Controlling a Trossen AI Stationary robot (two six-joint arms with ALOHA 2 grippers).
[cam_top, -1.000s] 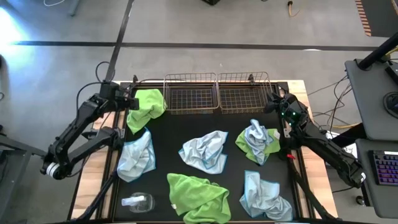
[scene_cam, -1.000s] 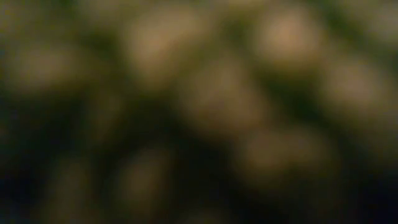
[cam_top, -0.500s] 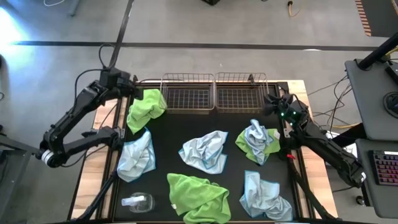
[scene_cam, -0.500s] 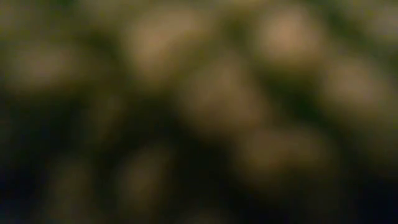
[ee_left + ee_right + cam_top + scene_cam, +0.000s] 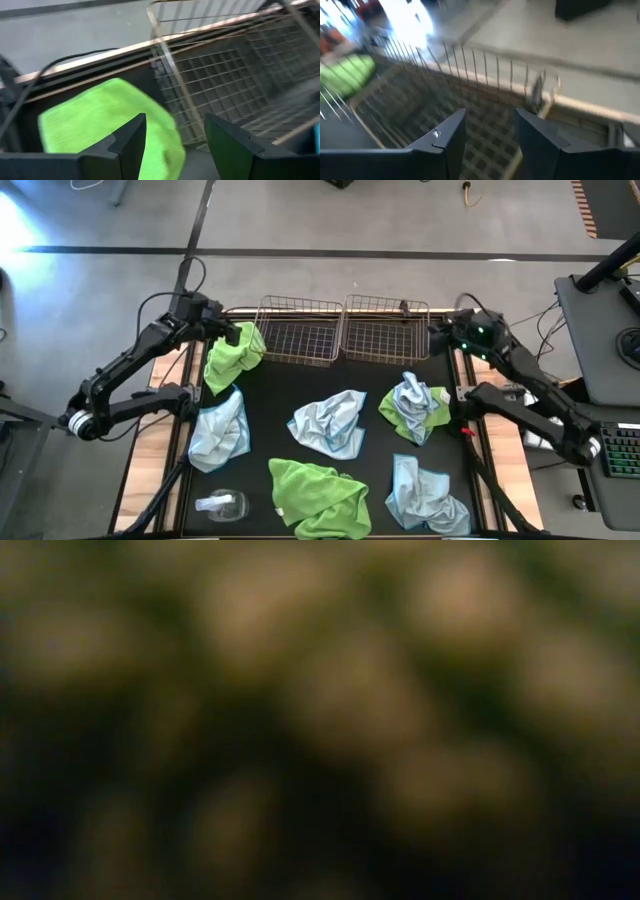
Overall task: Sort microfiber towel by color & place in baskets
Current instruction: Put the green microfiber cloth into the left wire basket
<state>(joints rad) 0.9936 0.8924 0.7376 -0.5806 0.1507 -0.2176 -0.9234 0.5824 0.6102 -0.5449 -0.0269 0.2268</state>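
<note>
No towel is held in the 2 wire baskets [image 5: 343, 330], which are flanked by the open, empty left gripper [image 5: 236, 335] and right gripper [image 5: 440, 332].

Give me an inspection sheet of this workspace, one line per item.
Surface: black mat on a wooden table.
Job's things: two wire baskets side by side at the far edge, both empty; seven crumpled towels on the mat, green towel beside the left basket.
Clutter: clear plastic item at the near left corner.
Grippers: left gripper open over that green towel; right gripper open, empty, by the right basket.
Cables: cables on the floor at right.
Surroundings: grey floor, desk with keyboard at right; low view shows nothing usable.
</note>
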